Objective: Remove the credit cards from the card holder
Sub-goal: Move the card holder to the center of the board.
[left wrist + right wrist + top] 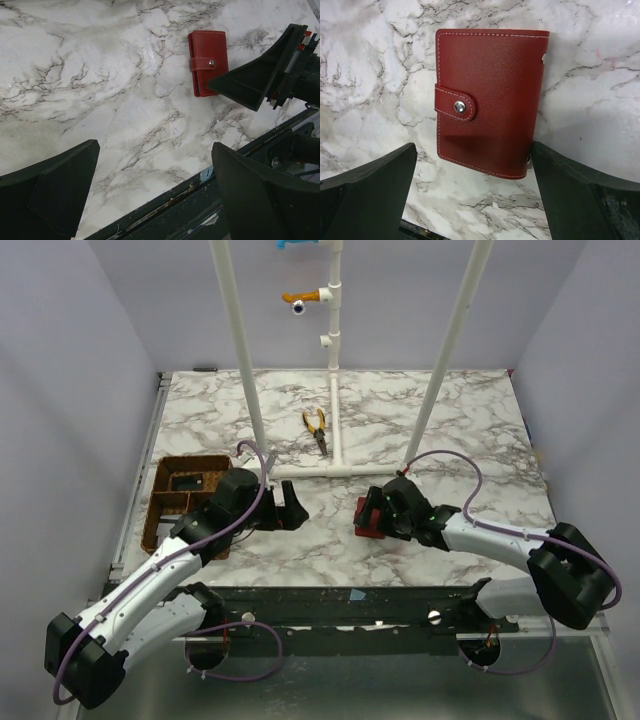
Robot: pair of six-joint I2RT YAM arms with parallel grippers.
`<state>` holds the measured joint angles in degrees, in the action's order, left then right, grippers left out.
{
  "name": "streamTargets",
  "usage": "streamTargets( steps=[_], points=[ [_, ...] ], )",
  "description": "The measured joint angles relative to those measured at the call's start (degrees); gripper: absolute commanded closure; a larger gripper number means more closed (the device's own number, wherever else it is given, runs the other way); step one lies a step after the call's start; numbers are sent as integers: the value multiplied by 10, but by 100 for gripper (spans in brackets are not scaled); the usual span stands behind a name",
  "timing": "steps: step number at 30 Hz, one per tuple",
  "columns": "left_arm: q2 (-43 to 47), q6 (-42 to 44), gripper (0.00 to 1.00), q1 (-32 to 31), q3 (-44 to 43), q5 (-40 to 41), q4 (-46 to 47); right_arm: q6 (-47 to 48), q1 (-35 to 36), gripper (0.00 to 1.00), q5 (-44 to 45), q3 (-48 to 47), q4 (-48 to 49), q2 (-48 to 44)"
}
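Left end effector is open and empty, over bare tabletop. Right end effector is open wide, fingers either side of the card holder, not gripping it. Card holder lies flat on the tabletop, centre-right, snap strap fastened. No cards out. Task looks unstarted: unsnapping, opening and pulling cards all remain. Brown tray sits left, pliers farther back.

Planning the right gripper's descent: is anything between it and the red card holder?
Nothing visible. The open right gripper hangs over the card holder, a finger on each side. It lies on the table, snap strap fastened.
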<state>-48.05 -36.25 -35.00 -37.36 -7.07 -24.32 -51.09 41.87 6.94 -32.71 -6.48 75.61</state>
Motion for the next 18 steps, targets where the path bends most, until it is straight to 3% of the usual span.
streamTargets(
  steps=[6, 9, 13, 18],
  points=[
    [-24, -5, 1, -2, 0, -7, 10, -37, -6, 5, 28, 0, -30, -18],
    [-35, -5, 2, -8, 0, -8, 13, -44, -49, 9, 25, 0, -36, -33],
    [-51, -5, 2, -17, 0, -7, 16, -43, -119, 20, 20, 0, -34, -34],
    [-85, -5, 1, -35, -8, -5, 15, -28, -126, 30, -3, -11, -21, 13]
  ],
)
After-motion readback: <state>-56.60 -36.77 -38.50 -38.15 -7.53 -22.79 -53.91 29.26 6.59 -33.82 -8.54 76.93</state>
